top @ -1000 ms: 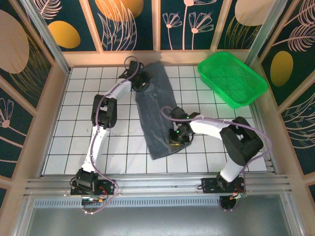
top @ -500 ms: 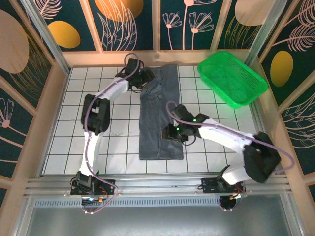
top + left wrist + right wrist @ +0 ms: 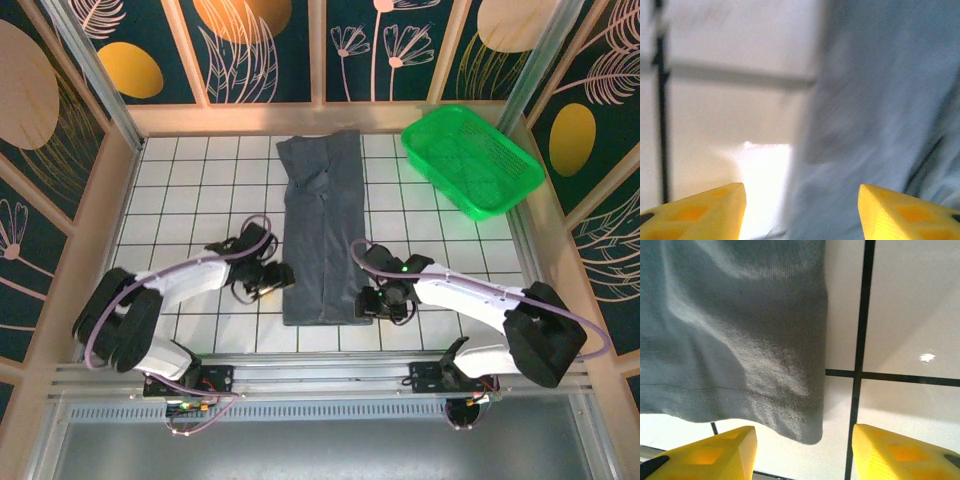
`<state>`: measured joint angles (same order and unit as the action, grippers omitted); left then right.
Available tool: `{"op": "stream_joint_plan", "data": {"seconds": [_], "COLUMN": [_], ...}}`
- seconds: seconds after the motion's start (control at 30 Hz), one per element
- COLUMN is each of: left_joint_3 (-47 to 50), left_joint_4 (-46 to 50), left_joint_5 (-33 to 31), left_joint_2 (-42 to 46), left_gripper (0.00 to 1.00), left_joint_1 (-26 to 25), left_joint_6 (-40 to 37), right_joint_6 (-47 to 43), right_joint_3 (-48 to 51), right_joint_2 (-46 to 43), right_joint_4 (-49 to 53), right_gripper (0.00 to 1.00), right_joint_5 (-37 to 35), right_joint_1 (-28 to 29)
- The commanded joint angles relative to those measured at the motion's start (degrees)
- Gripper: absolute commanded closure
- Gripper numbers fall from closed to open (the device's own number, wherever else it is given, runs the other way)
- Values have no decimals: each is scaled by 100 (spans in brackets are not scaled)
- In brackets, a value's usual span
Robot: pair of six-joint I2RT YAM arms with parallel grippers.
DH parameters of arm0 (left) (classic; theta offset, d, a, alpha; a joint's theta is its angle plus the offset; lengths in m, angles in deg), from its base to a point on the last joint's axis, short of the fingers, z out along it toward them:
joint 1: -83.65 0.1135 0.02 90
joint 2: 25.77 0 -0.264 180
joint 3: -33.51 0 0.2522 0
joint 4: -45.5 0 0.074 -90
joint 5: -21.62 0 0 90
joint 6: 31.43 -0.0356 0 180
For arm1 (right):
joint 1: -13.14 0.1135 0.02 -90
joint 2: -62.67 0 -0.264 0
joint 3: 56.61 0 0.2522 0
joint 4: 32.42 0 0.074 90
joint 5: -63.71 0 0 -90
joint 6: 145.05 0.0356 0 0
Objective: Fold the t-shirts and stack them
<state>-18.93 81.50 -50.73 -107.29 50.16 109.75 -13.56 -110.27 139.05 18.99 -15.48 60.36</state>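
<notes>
Left gripper point(image 3: 279, 278), right gripper point(image 3: 365, 303) spread, empty, beside t-shirt point(image 3: 322, 225) hem. Risk: pinch catches one layer only (left view blurred, unsure), skewing fold.

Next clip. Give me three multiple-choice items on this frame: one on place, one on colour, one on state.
1. Where is the basket? A near left corner; B far right corner; C table centre.
2. The t-shirt is: A blue-grey; B red; C white.
3. The left gripper and right gripper are: A both shut on cloth; B one open, one shut; C both open.
Key: 1B, it sits by the far right walls; 2A, slate cloth in every view; 3C, both wrist views show jaws apart, holding nothing.
</notes>
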Motion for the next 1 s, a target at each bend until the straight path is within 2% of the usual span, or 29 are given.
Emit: {"op": "stream_joint_plan", "data": {"seconds": [0.0, 0.2, 0.33, 0.47, 0.7, 0.8, 0.83, 0.87, 0.93, 0.97], "left_joint_3": [457, 566, 382, 274, -48, -97, -90, -75, 27, 97], "left_joint_4": [146, -55, -62, -212, -690, -870, -896, -897, -884, -856], "left_joint_5": [341, 702, 722, 728, 953, 965, 957, 950, 971, 1011], "left_joint_2": [561, 555, 197, -173, -680, -860, -911, -939, -922, -866], "left_gripper": [39, 38, 39, 42, 50, 58, 64, 72, 100, 100], "left_joint_1": [-21, -194, -319, -461, -804, -979, -1024, -1049, -1093, -1104], "left_joint_6": [281, 423, 351, 304, 465, 593, 619, 638, 659, 669], "right_joint_6": [85, 245, 301, 384, 465, 438, 430, 425, 413, 412], "right_joint_3": [31, 5, -44, -35, -5, -61, -70, -79, -75, -70], "right_joint_2": [341, 855, 1020, 964, 784, 762, 761, 749, 692, 642], "right_joint_4": [-343, -699, -748, -767, -755, -699, -676, -653, -589, -538], "right_gripper": [47, 54, 67, 78, 88, 91, 92, 94, 98, 100], "right_joint_5": [205, 252, 103, 55, 35, 43, 44, 53, 70, 79], "right_joint_1": [86, 285, 340, 375, 417, 411, 411, 411, 411, 411]}}
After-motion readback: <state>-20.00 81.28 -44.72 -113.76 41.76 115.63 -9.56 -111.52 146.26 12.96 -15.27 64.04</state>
